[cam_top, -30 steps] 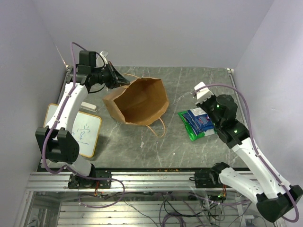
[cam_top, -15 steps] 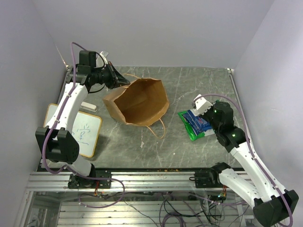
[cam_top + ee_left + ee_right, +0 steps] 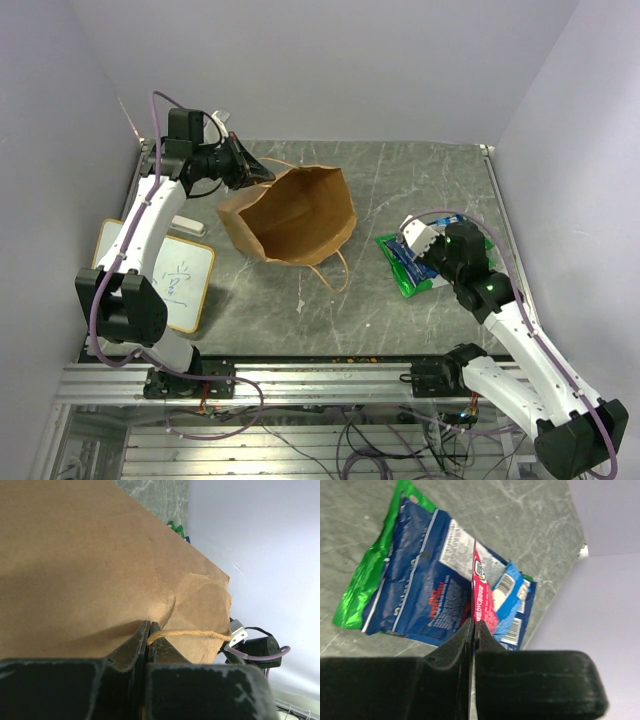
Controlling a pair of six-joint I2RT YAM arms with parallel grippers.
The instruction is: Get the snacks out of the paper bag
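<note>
Kraft paper bag tipped (L end effector pinches handle).

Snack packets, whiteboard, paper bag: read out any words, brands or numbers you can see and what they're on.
Nothing clear enough to quote.
On the blue packet: white and red print, too blurred.
On the pink packet: round logo, unreadable.
On the light-blue packet: barcode, digits too small.
On the whiteboard: handwriting, too small.
On the paper bag: no print visible.

The grey desk has a brown bag standing at a tilt in the middle. On the right, a green packet lies flat under blue packets. A whiteboard and a white block sit at the left.
</note>
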